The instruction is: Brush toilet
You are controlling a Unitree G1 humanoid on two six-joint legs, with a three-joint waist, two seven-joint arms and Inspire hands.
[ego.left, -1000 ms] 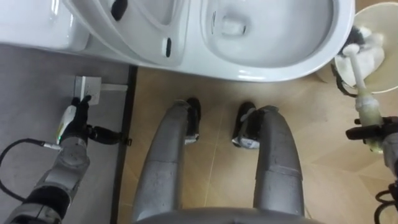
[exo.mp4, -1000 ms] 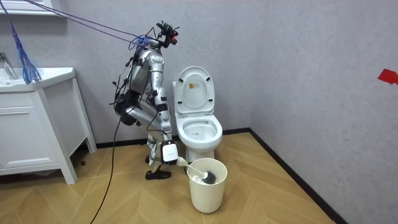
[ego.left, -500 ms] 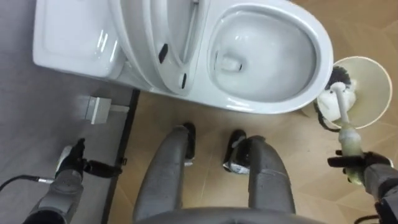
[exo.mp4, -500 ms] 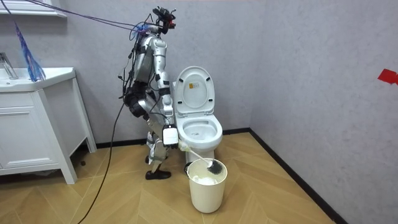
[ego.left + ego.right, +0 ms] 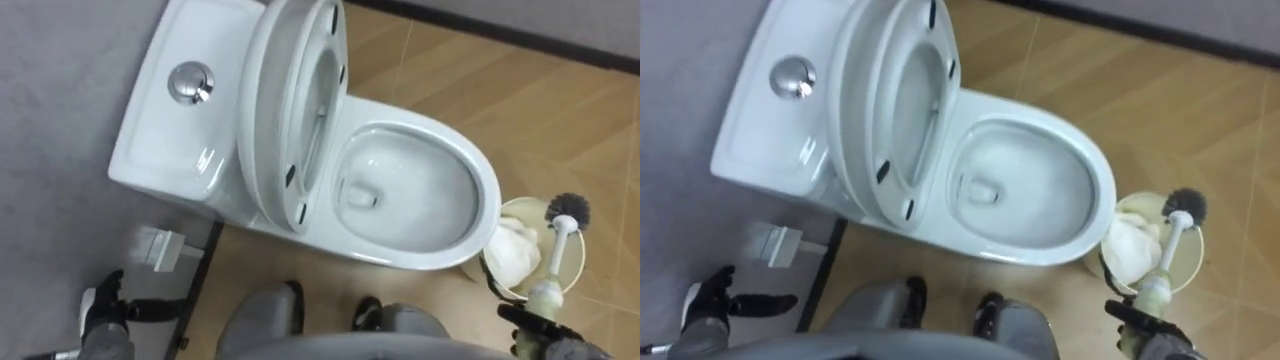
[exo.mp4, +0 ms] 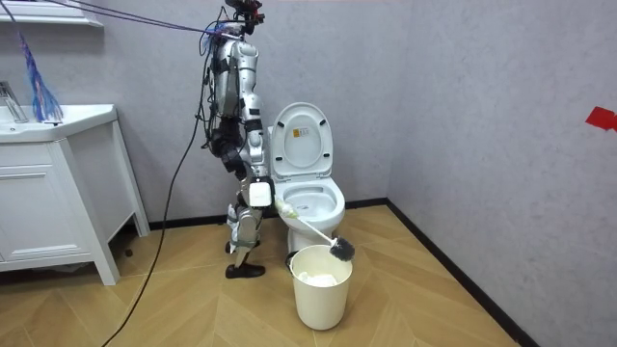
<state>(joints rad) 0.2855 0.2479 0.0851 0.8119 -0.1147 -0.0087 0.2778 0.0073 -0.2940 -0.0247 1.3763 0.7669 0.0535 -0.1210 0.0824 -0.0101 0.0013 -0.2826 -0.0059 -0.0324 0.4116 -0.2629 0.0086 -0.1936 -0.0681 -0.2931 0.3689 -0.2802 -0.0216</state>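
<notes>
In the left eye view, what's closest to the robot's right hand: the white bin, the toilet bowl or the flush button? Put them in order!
From the right hand, which holds the brush:
1. White bin, just above the hand, on the right side.
2. Toilet bowl, in the middle.
3. Flush button, far off at the upper left.

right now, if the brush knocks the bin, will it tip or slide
Likely tips or slides easily: the bin looks tall, with crumpled white paper inside, so probably light. The wood floor looks smooth. The brush, held by the right hand, hangs above its rim.
</notes>
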